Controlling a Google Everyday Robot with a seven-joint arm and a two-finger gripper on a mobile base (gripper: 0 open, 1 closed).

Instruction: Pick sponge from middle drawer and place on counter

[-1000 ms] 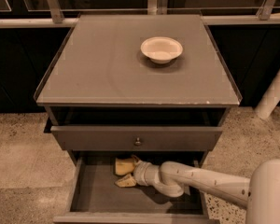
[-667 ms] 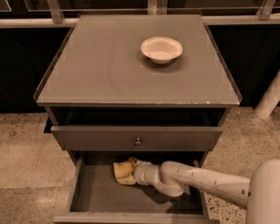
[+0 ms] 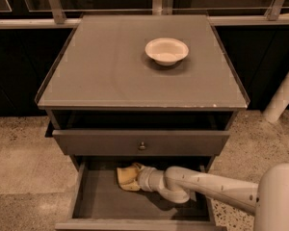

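Tool [image 3: 132, 176] reaches into middle drawer [image 3: 98, 203]; its fingers pinch the sponge [image 3: 124, 180] near the drawer's back.

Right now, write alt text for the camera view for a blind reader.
The robot arm reaches into the open middle drawer, its gripper at the yellow-tan sponge near the drawer's back. A white bowl sits on the grey counter above.
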